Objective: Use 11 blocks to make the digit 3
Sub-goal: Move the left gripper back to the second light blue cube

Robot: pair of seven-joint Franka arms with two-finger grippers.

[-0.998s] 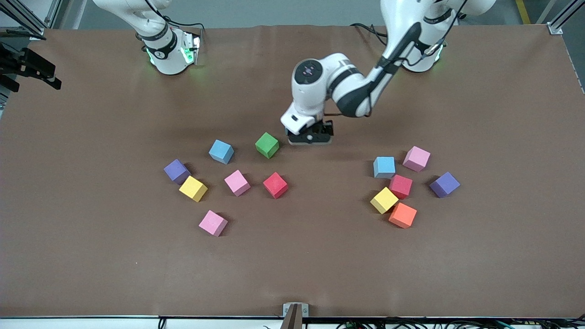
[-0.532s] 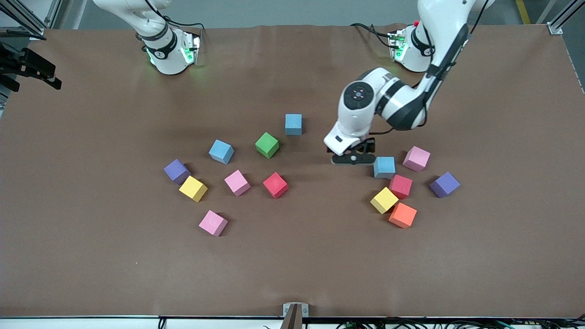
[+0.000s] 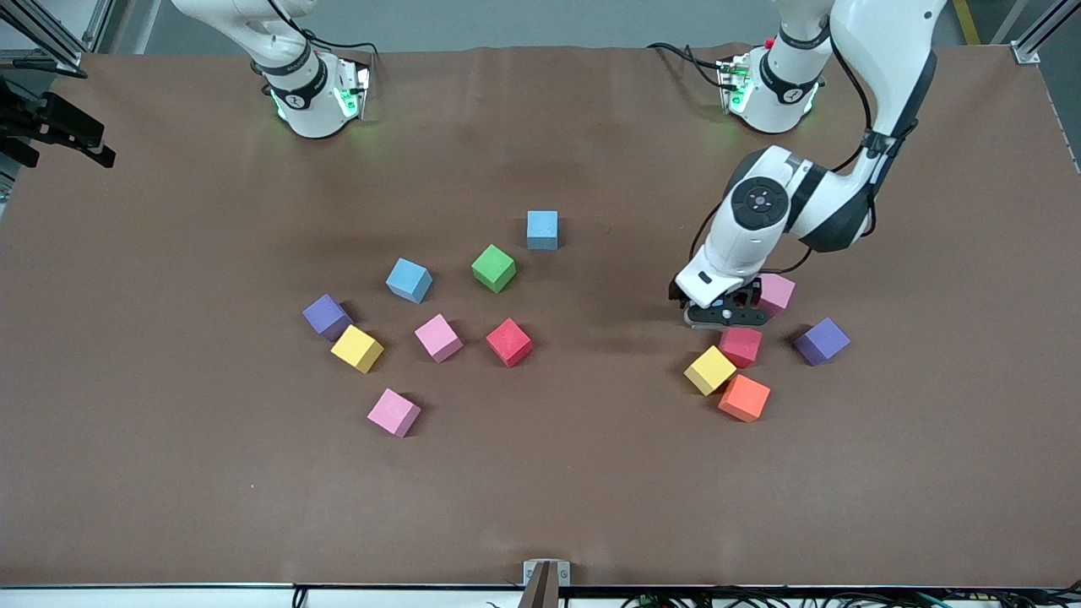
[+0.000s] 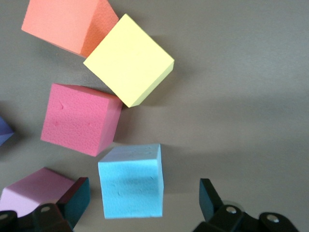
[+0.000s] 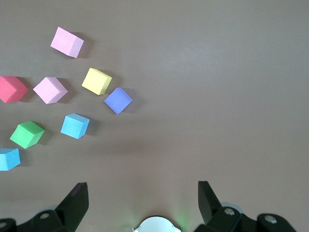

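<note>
My left gripper (image 3: 726, 314) hangs open low over a light blue block (image 4: 131, 181), which sits loose between its fingers (image 4: 72, 200) and is hidden in the front view. Round that block lie a pink block (image 3: 777, 291), a red one (image 3: 741, 345), a yellow one (image 3: 709, 370), an orange one (image 3: 743, 397) and a purple one (image 3: 821, 341). Another light blue block (image 3: 542, 230) stands alone beside the green block (image 3: 493, 268). No digit 3 is in view. My right gripper (image 5: 142, 200) waits open and empty, high above bare table.
A second loose group lies toward the right arm's end: light blue (image 3: 409, 279), purple (image 3: 326, 317), yellow (image 3: 356, 348), pink (image 3: 438, 338), red (image 3: 508, 341) and pink (image 3: 393, 412). My black right gripper juts in at the table's edge there.
My left gripper has left the light blue block standing beside the green one and swung toward the left arm's end, coming down over the other light blue block. The right arm has not moved.
</note>
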